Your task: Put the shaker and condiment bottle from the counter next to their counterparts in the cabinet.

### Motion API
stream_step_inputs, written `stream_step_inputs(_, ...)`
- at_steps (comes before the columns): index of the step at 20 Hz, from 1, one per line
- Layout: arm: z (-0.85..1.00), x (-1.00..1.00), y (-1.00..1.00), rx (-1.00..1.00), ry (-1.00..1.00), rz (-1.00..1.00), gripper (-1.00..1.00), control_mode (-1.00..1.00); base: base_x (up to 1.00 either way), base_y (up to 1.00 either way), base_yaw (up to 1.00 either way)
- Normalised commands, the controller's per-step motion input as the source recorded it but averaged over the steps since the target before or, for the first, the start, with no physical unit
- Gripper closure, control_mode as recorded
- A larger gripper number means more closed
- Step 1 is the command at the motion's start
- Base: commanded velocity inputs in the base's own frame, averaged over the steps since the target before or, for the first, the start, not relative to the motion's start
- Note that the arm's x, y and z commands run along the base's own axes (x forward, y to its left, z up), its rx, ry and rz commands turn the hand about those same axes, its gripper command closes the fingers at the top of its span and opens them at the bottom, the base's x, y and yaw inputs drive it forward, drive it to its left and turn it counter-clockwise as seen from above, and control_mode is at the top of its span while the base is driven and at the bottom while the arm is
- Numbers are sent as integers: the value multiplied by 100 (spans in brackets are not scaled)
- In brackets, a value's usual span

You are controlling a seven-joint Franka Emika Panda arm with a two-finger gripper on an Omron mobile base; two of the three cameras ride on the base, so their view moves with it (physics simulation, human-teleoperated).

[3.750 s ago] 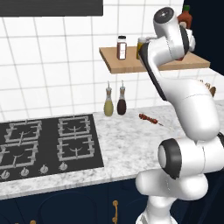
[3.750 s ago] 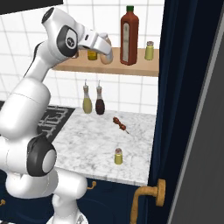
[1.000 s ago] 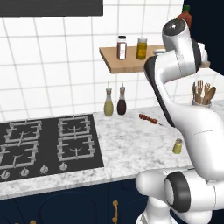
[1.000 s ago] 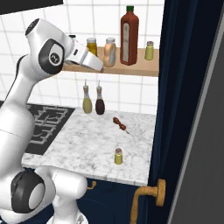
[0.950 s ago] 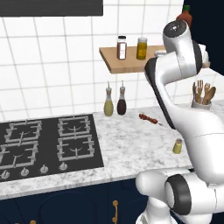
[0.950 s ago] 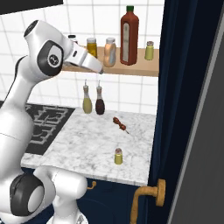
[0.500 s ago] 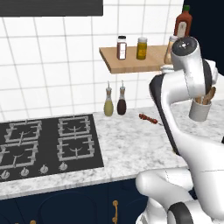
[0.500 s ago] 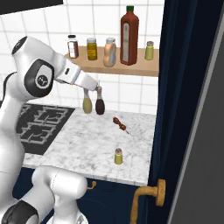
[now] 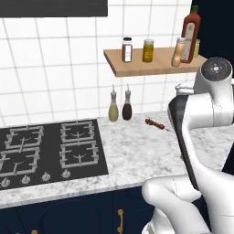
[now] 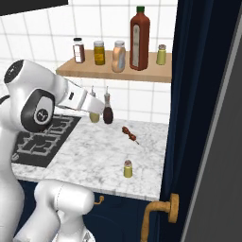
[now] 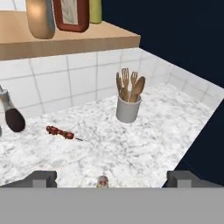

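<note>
The shaker (image 10: pixel 127 169) stands on the surface (image 10: pixel 94 156) near its front edge; in the hand view only its grey top (image 11: pixel 102 180) clears the lower margin, and the body is cut off. In the left base view the white arm covers that part of the surface. The end effector (image 11: pixel 111 178) is fully open and holds nothing: its two finger tips stand wide apart, one at each side of the shaker top, touching nothing. In the right base view the forearm reaches forward and down from the elbow toward the cruets (image 10: pixel 108 113), and the fingers themselves are hard to make out there.

The condiment bottle (image 10: pixel 119 56) stands upright on the shelf (image 10: pixel 142 75), just beside the tall red-brown bottle (image 10: pixel 139 38). The twin shaker (image 10: pixel 161 54) stands on the other side of that bottle. A utensil holder (image 11: pixel 128 109) and a skewer (image 11: pixel 60 132) rest on the surface.
</note>
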Motion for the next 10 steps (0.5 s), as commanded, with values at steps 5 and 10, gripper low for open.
stream_step_inputs(5,-14,-11,-17,2,0,32,-100,-100,0,0,0)
stream_step_inputs(10,-18,-14,-20,2,0,35,-100,-100,0,0,0)
